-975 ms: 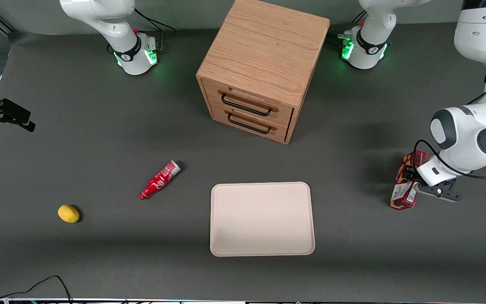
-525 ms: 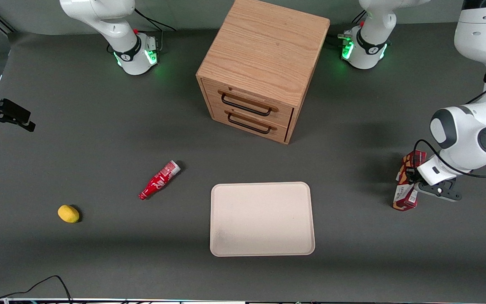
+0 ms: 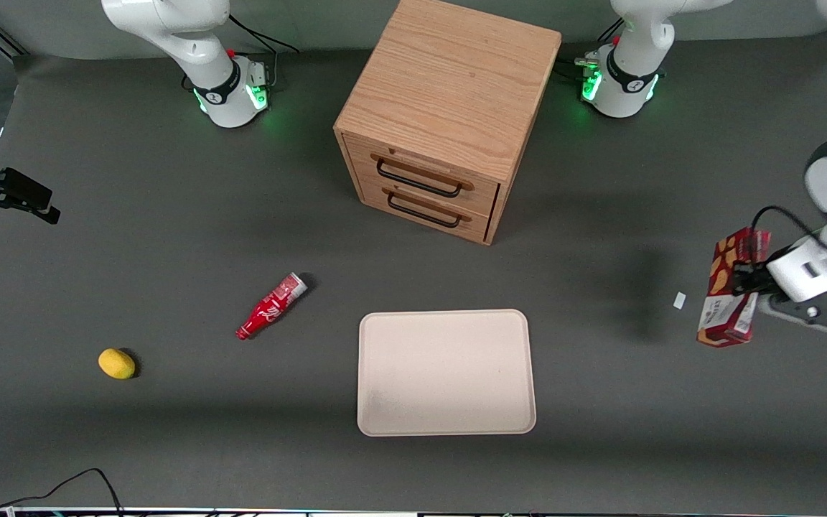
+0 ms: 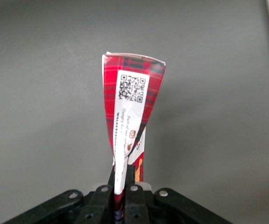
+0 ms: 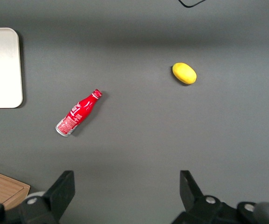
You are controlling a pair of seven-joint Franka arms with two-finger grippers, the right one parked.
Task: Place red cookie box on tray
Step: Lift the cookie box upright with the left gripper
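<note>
Lifted off table: red cookie box (image 3: 731,287) | tool (image 3: 749,281) clamped on it | dark grey table (image 3: 169,237)

Likely a robotics lab, bolted arm bases (image 3: 230,90) with green lights, dark matted table (image 3: 133,237), cable (image 3: 62,487)

Red cookie box (image 4: 133,100), pinched in gripper (image 4: 123,186) at working arm's end: white label w/ QR code; print under it too small to read.
</note>
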